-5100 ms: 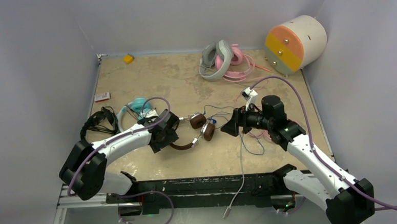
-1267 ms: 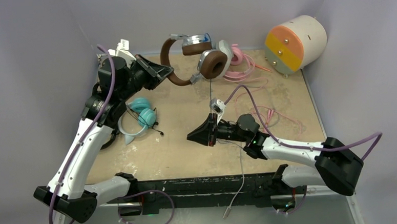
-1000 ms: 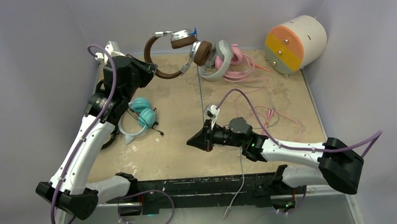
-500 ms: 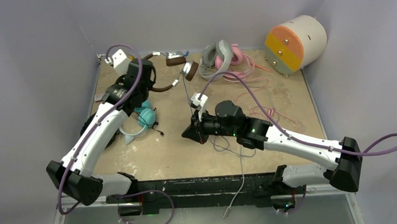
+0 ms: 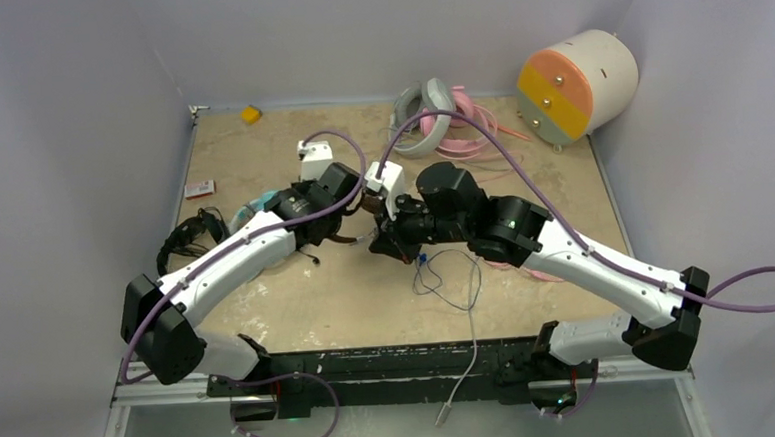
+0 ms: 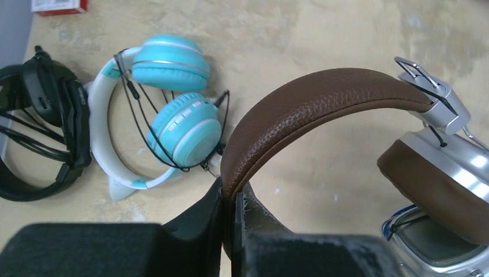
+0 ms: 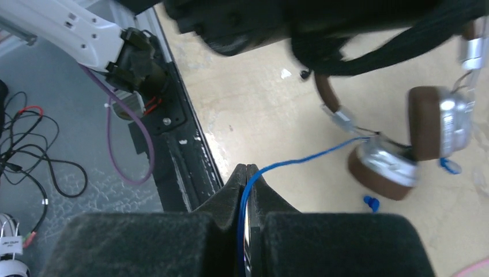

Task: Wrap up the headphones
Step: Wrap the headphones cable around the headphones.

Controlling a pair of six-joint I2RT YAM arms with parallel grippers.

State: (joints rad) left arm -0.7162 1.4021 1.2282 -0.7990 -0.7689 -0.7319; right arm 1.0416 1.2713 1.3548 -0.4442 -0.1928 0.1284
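The brown-and-silver headphones [image 6: 323,104] are held by their leather band in the left gripper [image 6: 232,199], whose jaws are pressed onto it partway along. The right gripper [image 7: 247,173] pinches their thin blue cable [image 7: 300,157] between closed jaws, a little way from the ear cups. The pair is held well up over the middle of the table [image 5: 290,153], between the two grippers. The nearest risk is at the right jaws. The cable is thin, and a pull along its length could slide it out or, if the pinch holds, strain it where it enters the silver cup. At the left jaws the hold is narrow, so a quick turn could twist the band and swing the cups into the right arm. Further out, what looks like the cable's slack [image 5: 447,280] lies in loose loops on the table and could snag or knot as it is wound. Just beside, the teal-and-white pair [image 6: 173,124], wrapped in its own dark cord, and the black pair [image 6: 40,133] beyond it could be caught and dragged along.
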